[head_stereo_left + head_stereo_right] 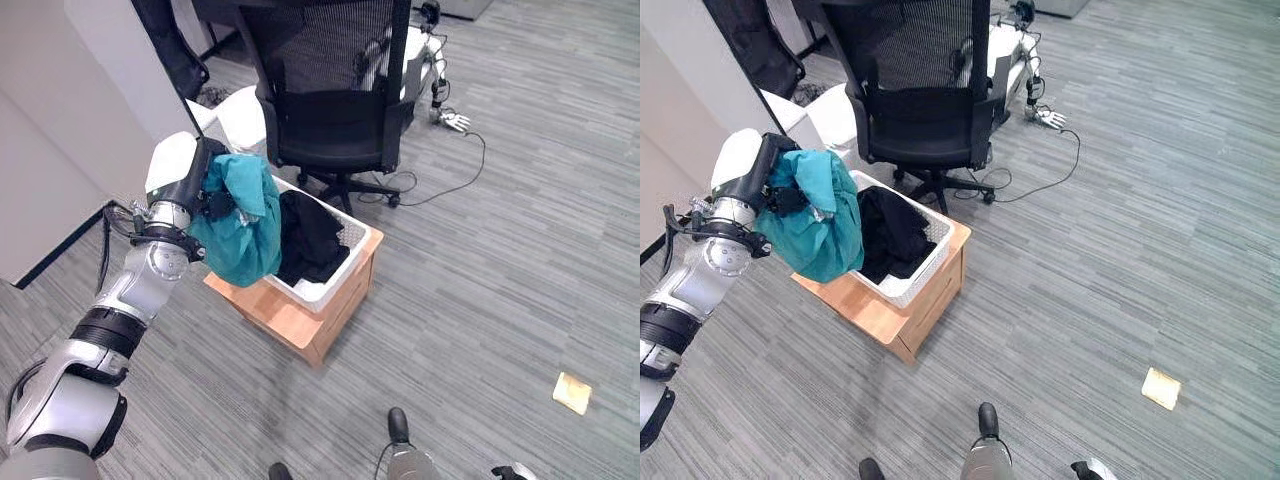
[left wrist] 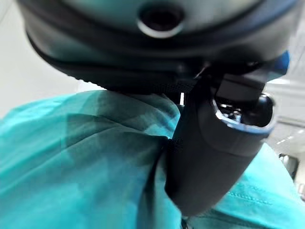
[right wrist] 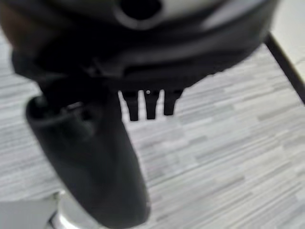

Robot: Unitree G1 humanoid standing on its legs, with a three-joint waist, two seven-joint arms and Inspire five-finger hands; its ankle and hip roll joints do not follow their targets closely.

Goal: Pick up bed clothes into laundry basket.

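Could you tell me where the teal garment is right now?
It hangs from the left robot hand, the teal garment at the left rim of the white laundry basket.

Grey striped carpet floor (image 1: 520, 260) is seen w/ a low light-wood box stand (image 1: 300, 315) at centre; a white perforated plastic laundry basket (image 1: 335, 275) is set on it. A black mesh office chair (image 1: 335, 110) is stood at 12 o'clock of the stand, a small yellow paper square (image 1: 572, 392) at 4 o'clock, well apart.

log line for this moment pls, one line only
left robot hand: shut on teal garment, held beside white laundry basket | basket: black clothes inside, on wooden box | right robot hand: over carpet, holding nothing
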